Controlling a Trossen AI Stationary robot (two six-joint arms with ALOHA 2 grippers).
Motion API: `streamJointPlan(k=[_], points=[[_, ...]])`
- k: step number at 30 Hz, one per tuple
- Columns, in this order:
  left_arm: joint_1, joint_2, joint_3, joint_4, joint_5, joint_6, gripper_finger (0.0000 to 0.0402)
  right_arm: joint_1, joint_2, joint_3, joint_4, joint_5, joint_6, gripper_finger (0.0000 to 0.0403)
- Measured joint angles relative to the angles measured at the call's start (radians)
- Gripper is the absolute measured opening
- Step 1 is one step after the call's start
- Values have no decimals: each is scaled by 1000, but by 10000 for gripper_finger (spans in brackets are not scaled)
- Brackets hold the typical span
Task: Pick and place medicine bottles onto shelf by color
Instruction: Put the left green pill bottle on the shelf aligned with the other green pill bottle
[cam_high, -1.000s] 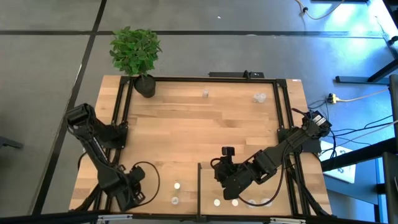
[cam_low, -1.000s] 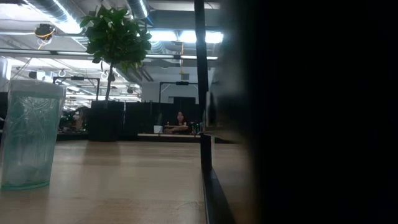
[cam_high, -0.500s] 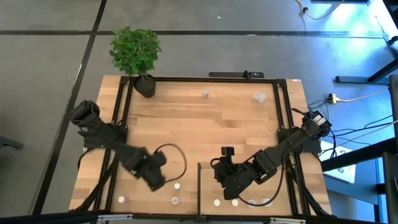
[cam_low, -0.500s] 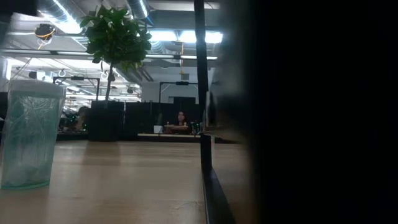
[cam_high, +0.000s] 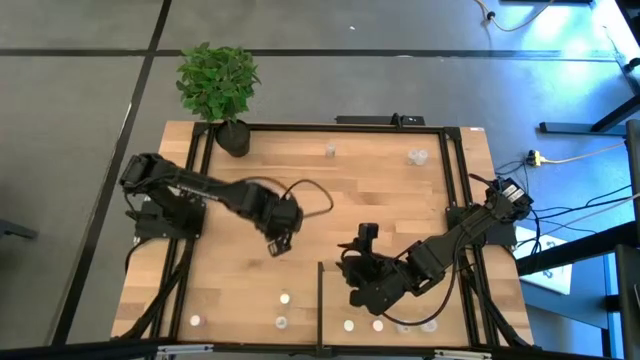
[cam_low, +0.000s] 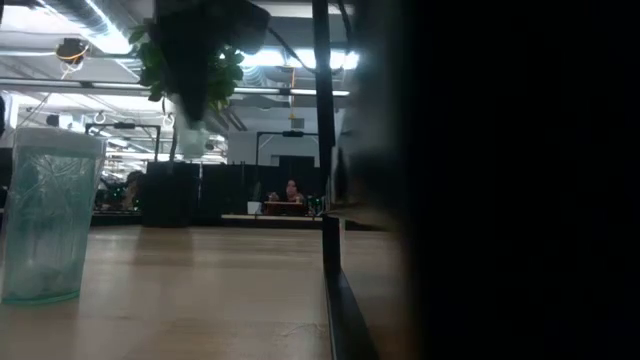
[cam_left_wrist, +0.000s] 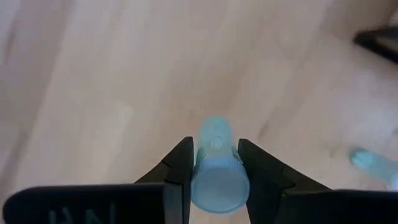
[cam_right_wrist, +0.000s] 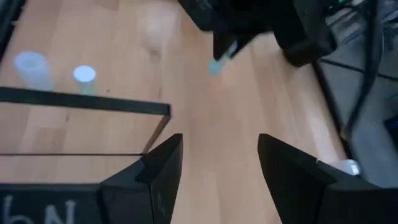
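Observation:
My left gripper (cam_high: 279, 240) hangs over the table's middle, shut on a translucent bluish medicine bottle (cam_left_wrist: 216, 165); the low view shows that bottle (cam_low: 190, 135) high above the tabletop. My right gripper (cam_right_wrist: 221, 168) hovers open and holds nothing, to the right of the shelf's black edge strip (cam_high: 320, 295). Loose bottles stand on their bases near the front edge: two (cam_high: 285, 298) (cam_high: 281, 322) left of the strip, one (cam_high: 195, 321) toward the near left corner, four (cam_high: 349, 325) (cam_high: 378, 325) right of the strip. Two more (cam_high: 330, 151) (cam_high: 417, 156) stand at the far edge. My left gripper pinches the bottle's round side wall (cam_left_wrist: 198, 163) between its two fingers, which point steeply down and lie along the bottle. The bottle's lower end (cam_right_wrist: 216, 65) sticks out below the fingertips, a little tilted. It is lifted clear of the table.
A potted plant (cam_high: 222, 90) stands at the far left corner. A black frame (cam_high: 340, 127) borders the tabletop, with an upright post (cam_low: 322, 100). A large-looking translucent bottle (cam_low: 45, 215) stands close to the low camera. The low view's right half is dark.
My left gripper has swung from the near left corner toward the table's middle, rising and rolling at the wrist, and carries the bottle clear of the wood. My right gripper has stayed in place but turned at the wrist.

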Motion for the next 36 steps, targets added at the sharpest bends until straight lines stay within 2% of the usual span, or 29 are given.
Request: streamJointPlan(k=[5, 9, 20, 25, 36], points=[[104, 0, 0, 14, 6, 145, 87, -22, 0, 0, 9, 17, -18, 210], [157, 0, 0, 14, 5, 199, 87, -41, 0, 0, 33, 17, -17, 210], [165, 0, -60, 64, -46, 237, 87, -78, 0, 0, 44, 15, -18, 210], [176, 9, -63, 93, -49, 239, 89, -78, 0, 0, 46, -18, -18, 210], [221, 137, 3, 178, -21, 387, 92, -78, 0, 0, 69, -158, -18, 210]])
